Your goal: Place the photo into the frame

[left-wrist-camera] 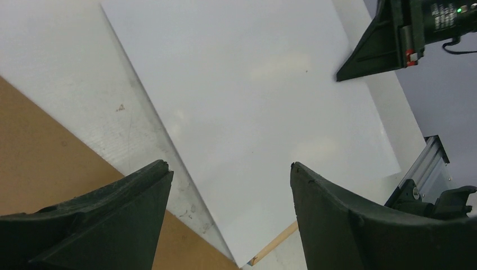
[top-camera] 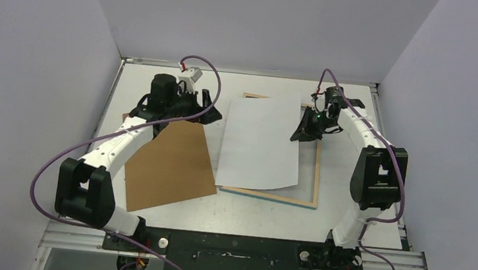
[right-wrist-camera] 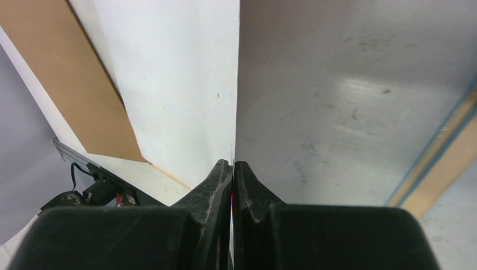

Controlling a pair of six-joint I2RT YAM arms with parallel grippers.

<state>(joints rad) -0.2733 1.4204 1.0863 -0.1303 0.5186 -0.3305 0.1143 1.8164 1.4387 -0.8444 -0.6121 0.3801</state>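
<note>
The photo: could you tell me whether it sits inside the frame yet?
Not inside: the photo lies askew, blank side up, overhanging the frame, with one edge pinched in the shut right gripper.

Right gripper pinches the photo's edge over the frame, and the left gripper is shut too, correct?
Not quite: the left gripper is open, as the left wrist view shows, its fingers spread apart with nothing between them. The right gripper does pinch the edge of the photo over the frame.
</note>
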